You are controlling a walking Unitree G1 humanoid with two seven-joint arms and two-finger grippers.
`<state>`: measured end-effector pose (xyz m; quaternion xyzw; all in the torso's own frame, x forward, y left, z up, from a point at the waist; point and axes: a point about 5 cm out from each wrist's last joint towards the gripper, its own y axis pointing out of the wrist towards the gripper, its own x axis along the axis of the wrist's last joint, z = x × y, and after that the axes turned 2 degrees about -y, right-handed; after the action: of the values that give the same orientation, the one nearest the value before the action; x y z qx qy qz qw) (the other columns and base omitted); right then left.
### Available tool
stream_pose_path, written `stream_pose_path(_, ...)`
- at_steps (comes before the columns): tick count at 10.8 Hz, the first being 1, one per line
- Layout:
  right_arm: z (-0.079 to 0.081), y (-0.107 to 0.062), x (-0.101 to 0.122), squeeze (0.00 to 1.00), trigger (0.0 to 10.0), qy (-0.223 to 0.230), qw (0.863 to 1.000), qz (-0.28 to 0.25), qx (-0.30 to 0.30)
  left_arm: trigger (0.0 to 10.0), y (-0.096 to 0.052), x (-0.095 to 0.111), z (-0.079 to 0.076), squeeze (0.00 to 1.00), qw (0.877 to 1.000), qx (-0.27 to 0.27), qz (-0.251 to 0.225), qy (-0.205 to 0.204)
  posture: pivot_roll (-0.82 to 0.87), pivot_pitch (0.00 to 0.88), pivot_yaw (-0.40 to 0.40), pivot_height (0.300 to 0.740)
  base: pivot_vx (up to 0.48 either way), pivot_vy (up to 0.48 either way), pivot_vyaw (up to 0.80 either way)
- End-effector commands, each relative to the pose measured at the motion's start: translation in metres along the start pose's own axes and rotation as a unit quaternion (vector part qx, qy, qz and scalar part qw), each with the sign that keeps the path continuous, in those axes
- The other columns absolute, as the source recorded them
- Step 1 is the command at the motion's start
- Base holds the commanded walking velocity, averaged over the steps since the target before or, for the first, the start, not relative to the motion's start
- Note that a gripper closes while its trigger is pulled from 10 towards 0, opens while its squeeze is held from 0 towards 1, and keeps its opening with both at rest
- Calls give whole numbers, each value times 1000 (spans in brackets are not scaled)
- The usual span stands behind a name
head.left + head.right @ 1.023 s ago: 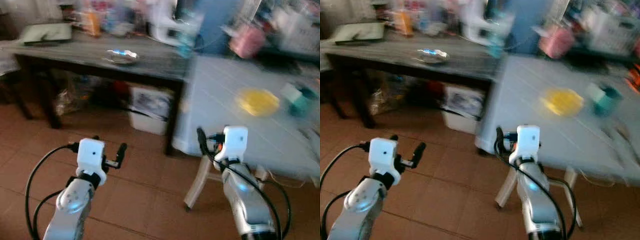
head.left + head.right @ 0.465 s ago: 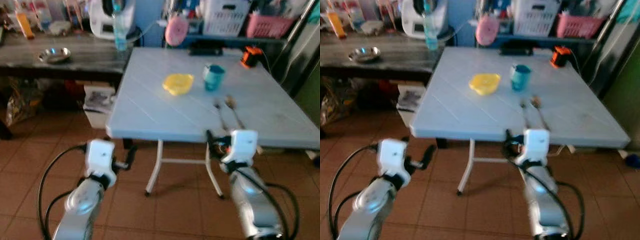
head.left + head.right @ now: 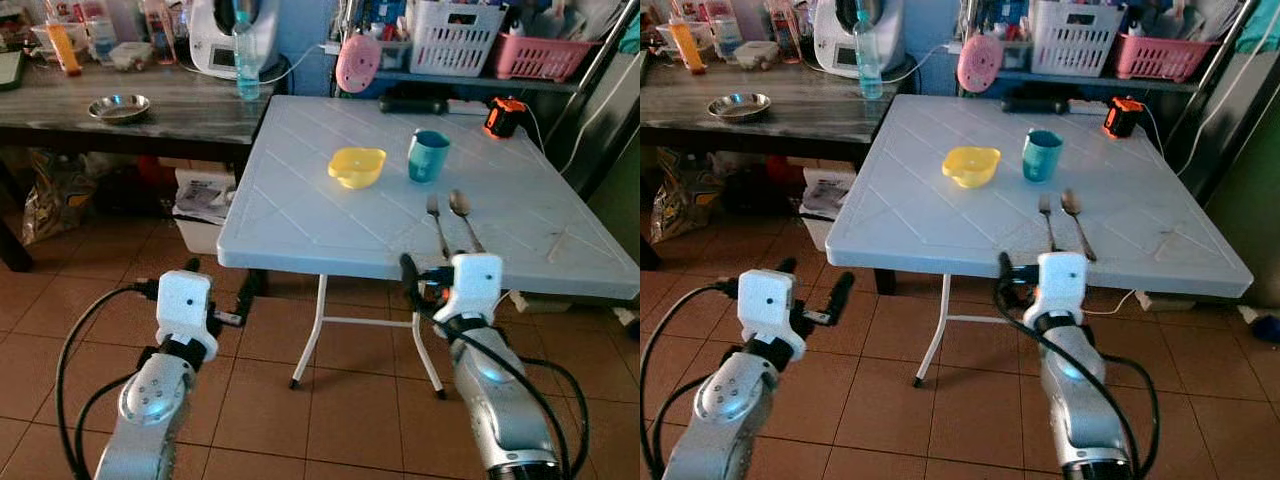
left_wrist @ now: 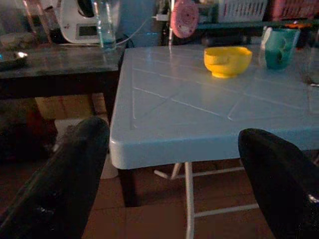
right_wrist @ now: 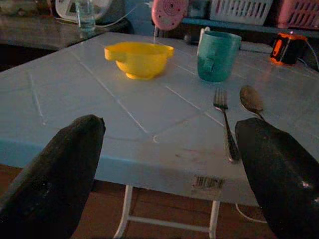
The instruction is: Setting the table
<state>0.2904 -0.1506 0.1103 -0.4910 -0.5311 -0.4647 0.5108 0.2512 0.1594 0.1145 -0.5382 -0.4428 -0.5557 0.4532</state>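
A pale blue plastic table (image 3: 300, 225) stands right in front of me. On it sit a yellow bowl (image 3: 357, 166) and a teal cup (image 3: 428, 155), side by side near the middle. Closer to me, a fork (image 3: 437, 222) and a spoon (image 3: 462, 214) lie parallel near the front right. My left gripper (image 4: 172, 149) is open, low before the table's front left corner. My right gripper (image 5: 169, 129) is open too, just short of the front edge, facing the fork (image 5: 225, 124) and the bowl (image 5: 138, 59). Nothing is between the fingers of either.
A dark wooden table (image 3: 170, 120) adjoins on the left, bearing a steel bowl (image 3: 119, 106), a water bottle (image 3: 246, 60) and a white appliance (image 3: 215, 35). A white box (image 3: 205, 198) sits under it. Behind are shelves with baskets (image 3: 460, 35) and an orange device (image 3: 505, 115). Brown tiled floor lies below.
The whole picture has swung from the dark table to the blue table and has sharpened, so the camera turned. Both arms have shifted a little with open fingers.
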Motion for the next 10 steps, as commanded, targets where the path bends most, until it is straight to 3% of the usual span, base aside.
stream_pose_path(1,-2,2,6,0,10000,-6,1000,-13,-1,10000,0,2,-2,0,1000,-9,-7,-7,133,2,-41,740,259,0,0)
stream_pose_path(10,0,4,7,0,10000,-18,1000,-16,8,10000,2,1,-8,0,999,-27,-12,-21,130,1,-42,740,388,0,0)
